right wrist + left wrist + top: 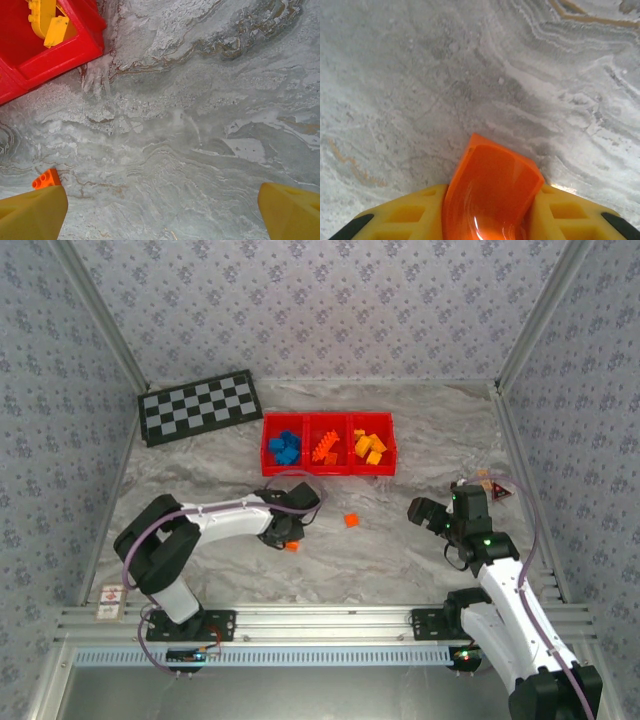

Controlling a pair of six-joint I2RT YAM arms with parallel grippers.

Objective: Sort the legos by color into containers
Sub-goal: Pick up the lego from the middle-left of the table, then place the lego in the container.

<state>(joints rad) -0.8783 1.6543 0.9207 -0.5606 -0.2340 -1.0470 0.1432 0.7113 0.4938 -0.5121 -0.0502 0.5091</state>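
Observation:
My left gripper [289,539] is low over the marbled table, shut on a curved orange lego [292,546]. In the left wrist view that curved orange lego [492,192] sits between the yellow fingers [410,215], touching both. A small orange brick [351,520] lies loose at mid-table; it also appears beside my right gripper's left fingertip as the orange brick [46,178]. My right gripper [438,532] stands open and empty [162,220]. The red containers [328,472] hold blue legos [285,447], orange legos [325,450] and yellow legos [370,447].
A black-and-white checkered board [200,406] lies at the back left. The corner of the red container [55,57] with a yellow brick [47,20] is at the upper left of the right wrist view. Metal frame rails border the table.

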